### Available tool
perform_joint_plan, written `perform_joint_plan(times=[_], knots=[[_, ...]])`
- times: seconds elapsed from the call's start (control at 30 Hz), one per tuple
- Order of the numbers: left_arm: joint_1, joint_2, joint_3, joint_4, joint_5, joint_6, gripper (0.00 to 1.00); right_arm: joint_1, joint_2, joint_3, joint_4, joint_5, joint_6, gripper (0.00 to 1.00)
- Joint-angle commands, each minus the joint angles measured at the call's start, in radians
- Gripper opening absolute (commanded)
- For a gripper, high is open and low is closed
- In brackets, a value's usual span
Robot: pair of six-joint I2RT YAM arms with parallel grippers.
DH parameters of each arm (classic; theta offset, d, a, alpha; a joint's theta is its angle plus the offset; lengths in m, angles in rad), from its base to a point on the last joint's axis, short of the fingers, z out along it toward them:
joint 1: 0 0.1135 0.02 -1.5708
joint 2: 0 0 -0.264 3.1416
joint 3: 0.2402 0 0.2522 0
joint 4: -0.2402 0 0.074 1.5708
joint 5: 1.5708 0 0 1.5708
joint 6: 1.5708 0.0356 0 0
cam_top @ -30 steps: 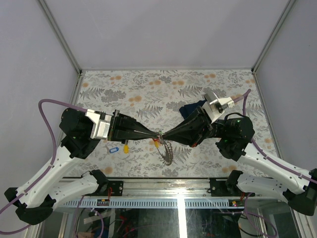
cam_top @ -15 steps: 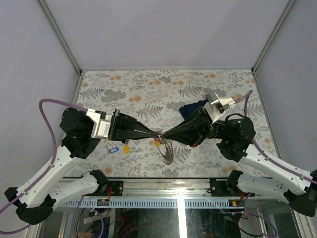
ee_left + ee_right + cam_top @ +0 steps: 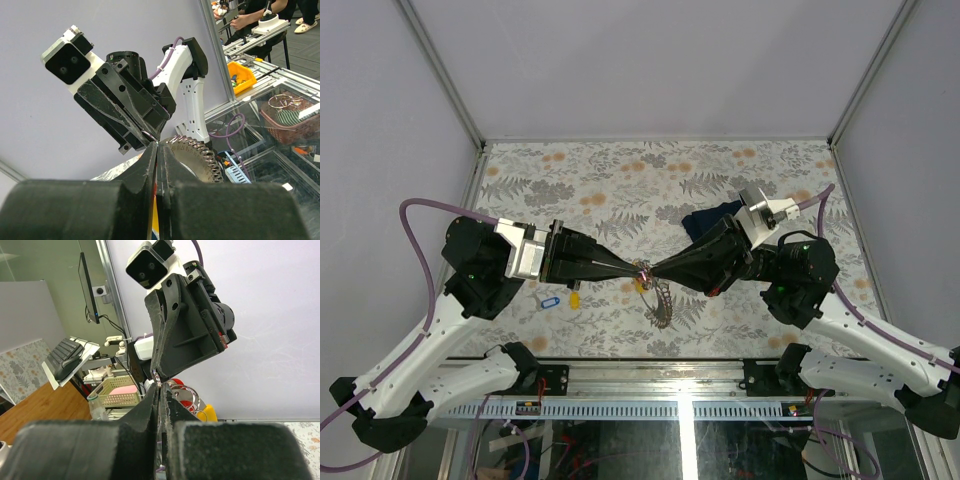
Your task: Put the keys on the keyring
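left arm (image 3: 575,260), right arm (image 3: 708,262), keyring (image 3: 658,302) bar the middle.

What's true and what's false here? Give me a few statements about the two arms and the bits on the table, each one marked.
1. The left gripper and the right gripper are both shut, tip to tip. True.
2. The keyring lies flat in a far corner of the table. False: it hangs just below the spot where the two grippers meet.
3. A blue-tagged key lies on the table near the left arm. True.
4. The dark cloth lies under the left arm. False: it lies on the right arm's side, partly hidden behind the right gripper.
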Motion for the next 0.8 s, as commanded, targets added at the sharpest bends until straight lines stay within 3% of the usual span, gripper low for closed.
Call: perform_joint_plan(times=[0.0,0.77], knots=[[-0.014,-0.009,0.01,0.043,0.016,0.01,0.0,0.001,-0.024,0.003,0.043,0.067,-0.021,0.0],[-0.014,-0.012,0.01,0.031,0.011,0.018,0.0,0.001,-0.046,-0.008,-0.002,0.122,-0.036,0.0]])
